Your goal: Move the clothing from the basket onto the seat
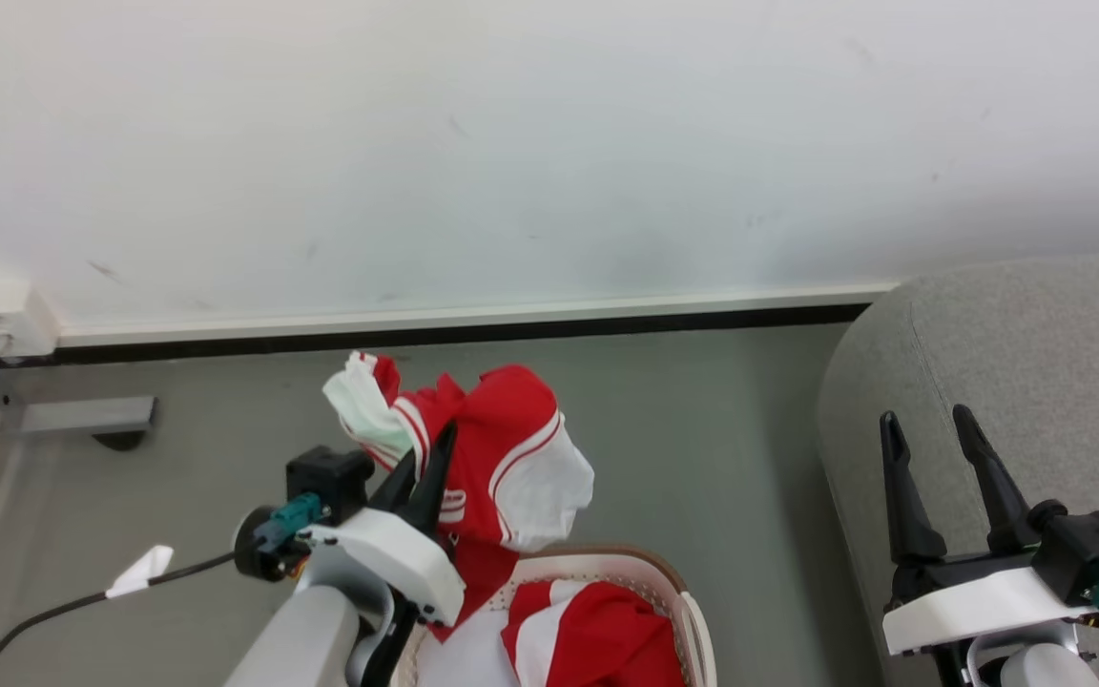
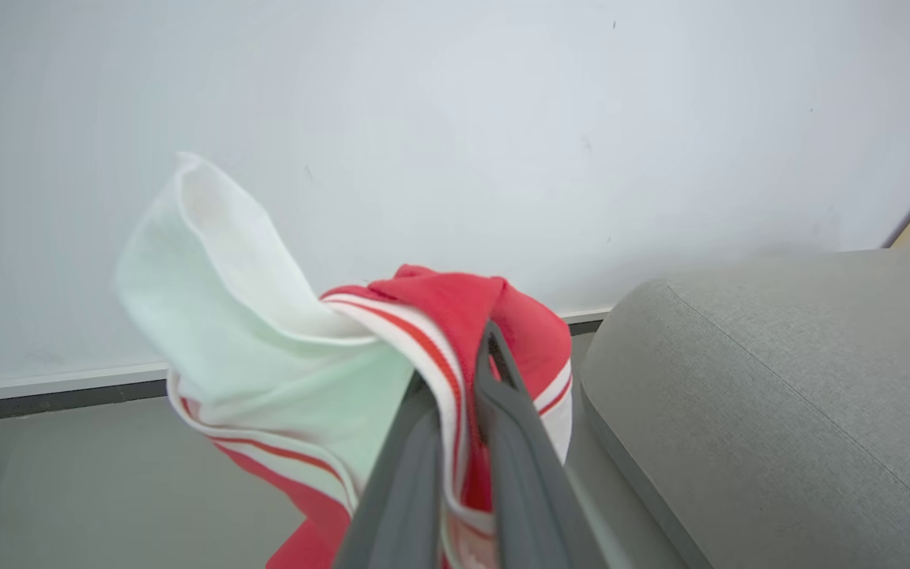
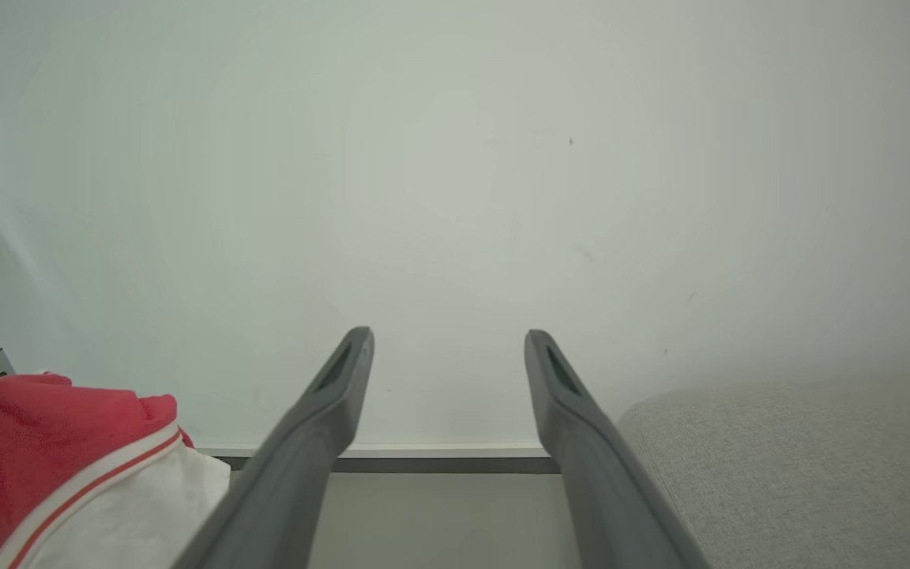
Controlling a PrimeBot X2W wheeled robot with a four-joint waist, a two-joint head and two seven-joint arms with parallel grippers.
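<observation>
Head view: clothing [image 1: 507, 415] is clamped in the left tool [image 1: 430, 444] above the basket [image 1: 697, 630]. The right tool [image 1: 924, 414] is spread wide near the seat [image 1: 1036, 334].

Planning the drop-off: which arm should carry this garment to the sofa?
Left. The left gripper is shut on the red-and-white jersey above the basket; the right gripper hangs open and empty by the sofa.

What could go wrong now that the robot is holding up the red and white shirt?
The left gripper pinches only a narrow fold of the held shirt, so it might slip out onto the floor. Its hanging tail reaches down to the basket and could snag the rim or drag the other shirt along. The seat lies off to the right, across the floor.
</observation>
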